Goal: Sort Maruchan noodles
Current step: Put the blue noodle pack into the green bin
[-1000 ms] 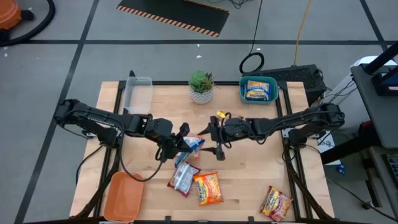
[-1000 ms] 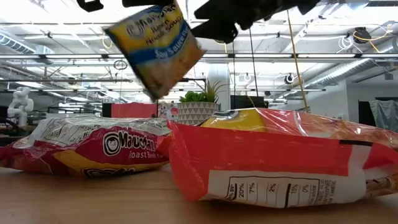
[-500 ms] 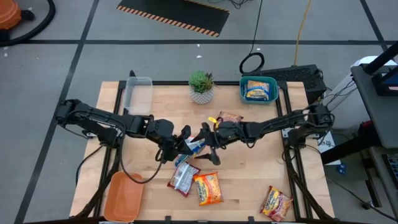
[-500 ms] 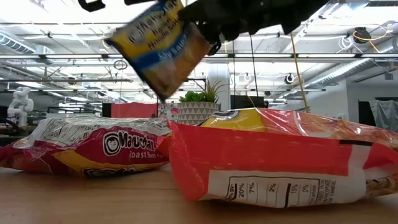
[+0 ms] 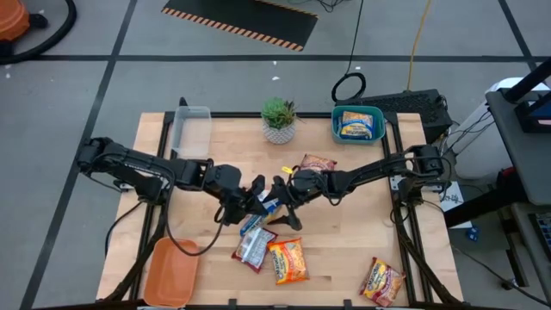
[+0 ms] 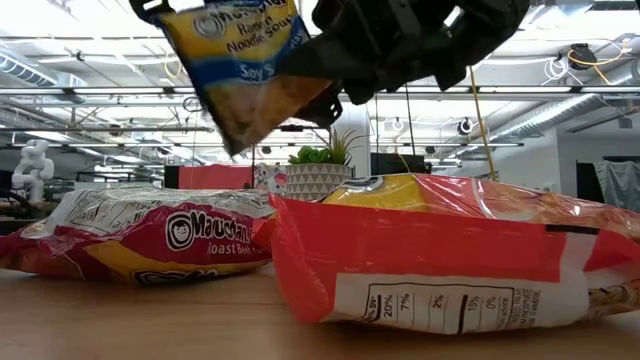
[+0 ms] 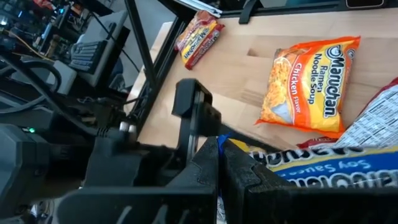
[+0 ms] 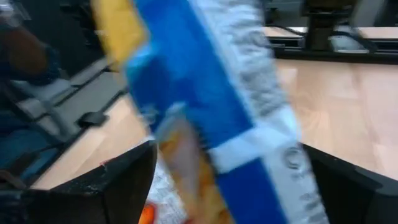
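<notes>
Packet (image 5: 269,205) ends hide between left (image 5: 252,195) and right end effector (image 5: 281,195).

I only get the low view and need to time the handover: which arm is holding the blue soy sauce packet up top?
Observer: The left hand is shut on the blue packet; the high view shows it above mid-table.
Operator: Has the right one gripped?
Observer: No. The right hand is open; its wrist view shows a finger on each side of the packet.
Operator: Where might blue ones go?
Observer: Probably the teal tray at the back right; it holds a second blue packet.
</notes>
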Tool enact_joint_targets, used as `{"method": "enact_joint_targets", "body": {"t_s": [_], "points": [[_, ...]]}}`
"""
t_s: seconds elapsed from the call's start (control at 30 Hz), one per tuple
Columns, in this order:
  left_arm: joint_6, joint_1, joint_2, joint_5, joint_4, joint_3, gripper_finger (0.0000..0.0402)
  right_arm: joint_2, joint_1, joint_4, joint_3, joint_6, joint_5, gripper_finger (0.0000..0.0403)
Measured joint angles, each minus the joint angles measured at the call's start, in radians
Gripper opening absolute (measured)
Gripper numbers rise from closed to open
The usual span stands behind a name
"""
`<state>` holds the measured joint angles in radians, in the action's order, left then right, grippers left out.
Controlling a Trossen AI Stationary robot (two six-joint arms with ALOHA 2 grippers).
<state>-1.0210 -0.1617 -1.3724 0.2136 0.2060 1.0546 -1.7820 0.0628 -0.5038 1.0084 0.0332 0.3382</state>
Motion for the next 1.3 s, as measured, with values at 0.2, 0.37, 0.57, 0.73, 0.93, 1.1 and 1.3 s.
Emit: {"method": "enact_joint_targets", "body": {"t_s": [0.2,0.37,0.57,0.73,0.93,1.1,1.3], "points": [[0.001,0.010,0.000,-0.001,0.000,0.000,0.0001,0.001,0.000,-0.002,0.000,-0.018,0.017,0.0301],[0.038,0.012,0.000,-0.001,0.000,0.000,0.0004,0.001,-0.006,-0.001,0.000,-0.048,0.014,0.0255],[0.094,0.013,0.000,-0.014,0.000,0.000,0.0017,0.001,-0.024,0.002,0.000,-0.053,0.007,0.0209],[0.115,0.013,0.000,-0.083,0.000,-0.002,0.0019,0.001,-0.038,0.024,0.000,-0.073,0.007,0.0178],[0.215,0.012,0.000,-0.293,-0.044,-0.002,0.0022,0.003,-0.053,0.020,0.000,-0.077,0.004,0.0156],[0.266,0.013,0.000,-0.317,-0.068,-0.002,0.0069,0.009,-0.065,0.059,0.000,-0.085,0.007,0.0152],[0.355,0.013,0.000,-0.437,-0.089,-0.002,0.0178,0.080,-0.081,0.230,0.000,-0.132,-0.024,0.0151]]}}
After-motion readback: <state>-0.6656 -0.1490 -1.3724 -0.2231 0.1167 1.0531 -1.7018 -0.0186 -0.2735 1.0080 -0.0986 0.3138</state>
